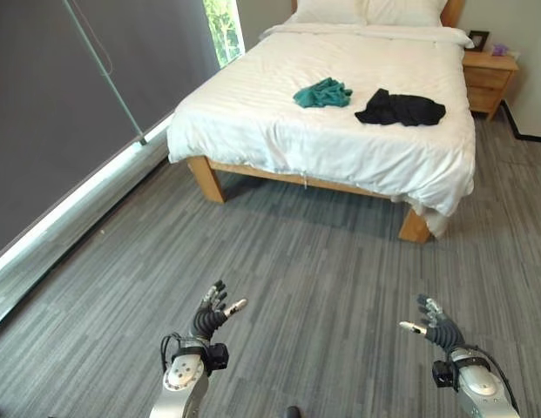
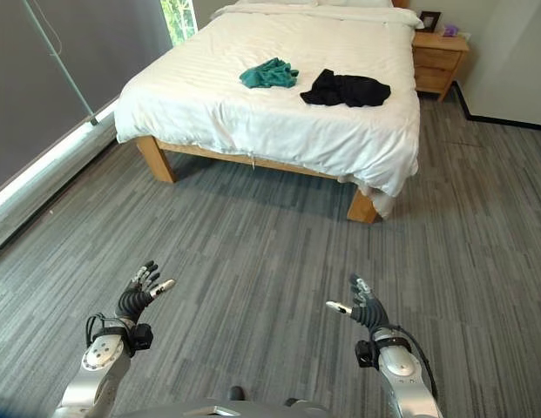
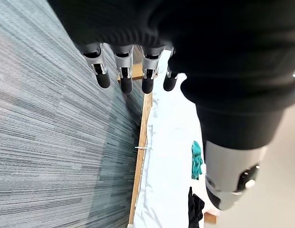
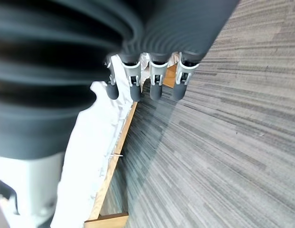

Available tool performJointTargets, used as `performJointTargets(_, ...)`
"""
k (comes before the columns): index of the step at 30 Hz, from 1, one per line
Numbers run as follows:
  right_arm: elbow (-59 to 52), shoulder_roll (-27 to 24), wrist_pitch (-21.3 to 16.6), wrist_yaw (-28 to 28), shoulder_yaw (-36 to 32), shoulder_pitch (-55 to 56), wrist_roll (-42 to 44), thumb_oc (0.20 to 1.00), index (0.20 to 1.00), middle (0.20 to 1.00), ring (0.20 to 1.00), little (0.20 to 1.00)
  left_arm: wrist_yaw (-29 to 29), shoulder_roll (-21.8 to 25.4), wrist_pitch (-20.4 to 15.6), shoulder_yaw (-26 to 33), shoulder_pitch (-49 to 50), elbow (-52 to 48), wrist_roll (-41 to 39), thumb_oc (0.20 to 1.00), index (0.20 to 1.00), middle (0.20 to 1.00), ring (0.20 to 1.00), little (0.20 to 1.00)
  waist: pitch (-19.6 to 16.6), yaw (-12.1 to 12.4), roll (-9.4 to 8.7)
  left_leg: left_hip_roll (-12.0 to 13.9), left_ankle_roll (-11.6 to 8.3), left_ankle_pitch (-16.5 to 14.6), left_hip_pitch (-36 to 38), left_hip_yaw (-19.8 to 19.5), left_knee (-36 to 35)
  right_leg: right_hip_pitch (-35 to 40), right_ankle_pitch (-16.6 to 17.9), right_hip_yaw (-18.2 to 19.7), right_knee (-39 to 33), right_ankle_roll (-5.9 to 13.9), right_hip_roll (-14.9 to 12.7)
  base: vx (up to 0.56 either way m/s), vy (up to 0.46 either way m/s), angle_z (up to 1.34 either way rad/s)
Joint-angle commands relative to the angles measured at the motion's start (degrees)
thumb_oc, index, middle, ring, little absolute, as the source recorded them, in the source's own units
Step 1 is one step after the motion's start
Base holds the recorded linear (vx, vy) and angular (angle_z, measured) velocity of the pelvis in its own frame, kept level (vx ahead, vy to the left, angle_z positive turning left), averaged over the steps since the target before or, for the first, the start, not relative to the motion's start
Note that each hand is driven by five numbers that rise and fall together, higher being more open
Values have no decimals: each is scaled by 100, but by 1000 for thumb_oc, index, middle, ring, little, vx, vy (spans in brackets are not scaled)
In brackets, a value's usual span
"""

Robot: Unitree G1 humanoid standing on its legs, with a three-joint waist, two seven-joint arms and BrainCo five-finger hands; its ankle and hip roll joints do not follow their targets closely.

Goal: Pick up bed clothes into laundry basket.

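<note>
Ahead, teal garment [image 1: 322, 92] and black garment [image 1: 401, 108] on bed [image 1: 253, 113], far from both hands' empty, relaxed fingers [image 1: 216, 300]

No readable text, label or number shows anywhere.

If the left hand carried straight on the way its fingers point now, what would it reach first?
Probably the bed: the open left hand points across bare grey floor toward its wooden frame and white sheet edge, though depth is hard to judge.

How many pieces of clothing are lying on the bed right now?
2: a teal garment mid-bed, and a black garment beside it toward the nightstand side. None seem hidden.
</note>
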Motion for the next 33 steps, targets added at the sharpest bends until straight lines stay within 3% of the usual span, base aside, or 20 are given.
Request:
performJointTargets(1,-292,45,-414,-49,-44,-454,-41,1000,1000,1000,1000,1000,126,345,-367,211,-399,43,51,1000,1000,1000,1000,1000,-15,60,-367,196,-306,-221,3,-113,18,176,486,-37,-529,753,-733,36,23,-3)
performJointTargets(7,-374,38,-461,-197,-5,-805,71,1000,1000,1000,1000,1000,333,411,-385,296,-601,-99,-1,1000,1000,1000,1000,1000,38,96,-401,114,-212,-312,-132,-86,151,-4,481,76,-270,830,-879,19,67,-7)
performJointTargets(8,-517,-26,-471,-206,-6,-854,-42,1000,1000,1000,1000,1000,378,497,-367,301,-695,-226,71,1000,1000,1000,1000,1000,130,85,-358,56,-100,-369,-203,-128,217,-372,342,176,449,858,-1020,-38,160,-17)
performJointTargets(9,-518,-33,-477,-211,-10,-866,-42,1000,1000,1000,1000,1000,382,519,-358,294,-732,-271,75,1000,1000,1000,1000,1000,210,58,-338,31,-28,-399,-199,-141,232,-639,425,251,928,876,-1107,-52,198,-8)
performJointTargets(11,-504,33,-475,-223,-13,-849,57,1000,1000,1000,1000,1000,384,585,-337,243,-860,-332,135,1000,1000,1000,1000,1000,401,-34,-343,-93,148,-450,-131,-127,252,-1247,1044,532,2087,923,-1265,-15,195,-6)
performJointTargets(12,-473,106,-458,-258,13,-865,144,1000,1000,1000,1000,1000,409,610,-303,239,-912,-374,187,1000,1000,1000,1000,1000,525,-42,-310,-153,258,-523,-17,-86,255,-1463,1398,457,2660,925,-1422,55,224,-14)
performJointTargets(13,-504,159,-447,-252,20,-868,210,1000,1000,1000,1000,1000,421,612,-280,251,-937,-391,215,1000,1000,1000,1000,1000,572,-68,-231,-111,291,-513,31,-53,250,-1680,1506,406,3013,906,-1451,209,201,-13)
performJointTargets(15,-586,188,-390,-267,7,-908,206,1000,1000,1000,1000,1000,447,615,-249,285,-1000,-409,278,1000,1000,1000,1000,1000,663,-159,-156,-17,251,-605,237,17,190,-2182,1365,185,3217,917,-1518,232,58,-19)
performJointTargets(16,-630,178,-379,-238,-7,-912,215,1000,1000,1000,1000,1000,465,613,-265,305,-1012,-407,297,1000,1000,1000,1000,1000,666,-241,-152,17,203,-659,328,7,164,-2314,1259,144,2978,930,-1459,395,-130,-30)
performJointTargets(17,-652,154,-409,-214,-39,-948,344,1000,1000,1000,1000,1000,503,609,-288,283,-1081,-381,333,1000,1000,1000,1000,1000,673,-379,-209,16,76,-837,629,-128,68,-2437,1081,47,1979,916,-1153,380,-124,-22)
performJointTargets(18,-651,154,-410,-213,-40,-952,345,1000,1000,1000,1000,1000,503,609,-290,283,-1086,-378,333,1000,1000,1000,1000,1000,680,-390,-195,37,68,-821,629,-138,63,-2395,1125,16,1906,904,-1133,436,-181,-6)
performJointTargets(20,-696,126,-425,-263,-33,-964,417,1000,1000,1000,1000,1000,471,619,-261,264,-1172,-299,408,1000,1000,1000,1000,1000,611,-545,-275,107,-117,-1025,959,-223,-49,-2391,1313,-196,545,991,-904,394,-177,3)
performJointTargets(23,-728,98,-402,-252,-64,-964,416,1000,1000,1000,1000,1000,467,575,-231,262,-1233,-278,502,1000,1000,1000,1000,1000,473,-621,-255,315,-257,-1190,1166,-288,125,-2257,1276,-353,500,938,-859,538,-229,35)
performJointTargets(24,-586,3,-423,-223,-11,-988,487,1000,1000,1000,1000,1000,497,486,-269,259,-1116,-307,504,1000,1000,1000,1000,1000,378,-613,-138,628,-523,-498,802,-220,1583,-1979,933,-365,768,560,-600,538,-278,54)
performJointTargets(25,-581,3,-426,-223,-11,-994,489,1000,1000,1000,1000,1000,498,487,-268,260,-1119,-307,504,1000,1000,1000,1000,1000,355,-639,-157,609,-525,-489,738,-251,1618,-2004,954,-383,752,553,-627,668,-466,65)
performJointTargets(26,-518,-29,-428,-301,19,-1064,851,1000,1000,1000,1000,1000,499,445,-259,231,-1175,-307,311,1000,1000,1000,1000,1000,466,-566,-278,777,-622,313,-85,-77,3701,-1515,724,-391,645,230,-518,258,-271,58)
performJointTargets(27,-515,-23,-429,-300,19,-1071,854,1000,1000,1000,1000,1000,499,452,-258,233,-1180,-307,310,1000,1000,1000,1000,1000,443,-600,-297,756,-618,326,-160,-114,3740,-1540,750,-420,624,225,-543,542,-536,61)
performJointTargets(28,-559,-110,-417,-207,-61,-957,1103,1000,1000,1000,1000,1000,427,462,-249,260,-1132,-436,170,1000,1000,1000,1000,1000,708,-303,-459,665,-605,399,-959,-52,4966,-1018,445,-383,443,-33,-423,375,-337,32)
performJointTargets(32,-440,-224,-351,-277,-225,-902,1079,1000,1000,1000,1000,1000,335,410,-227,221,-1129,-501,43,1000,1000,1000,1000,1000,811,-25,-499,765,-585,251,-1873,206,4772,-393,272,-383,175,-12,-422,333,-165,10)
performJointTargets(33,-397,-208,-352,-310,-255,-921,1129,1000,1000,1000,1000,1000,302,382,-237,213,-1101,-501,-38,1000,1000,1000,1000,1000,776,39,-478,822,-607,265,-2008,291,4318,-229,216,-404,97,22,-403,295,-53,-21)
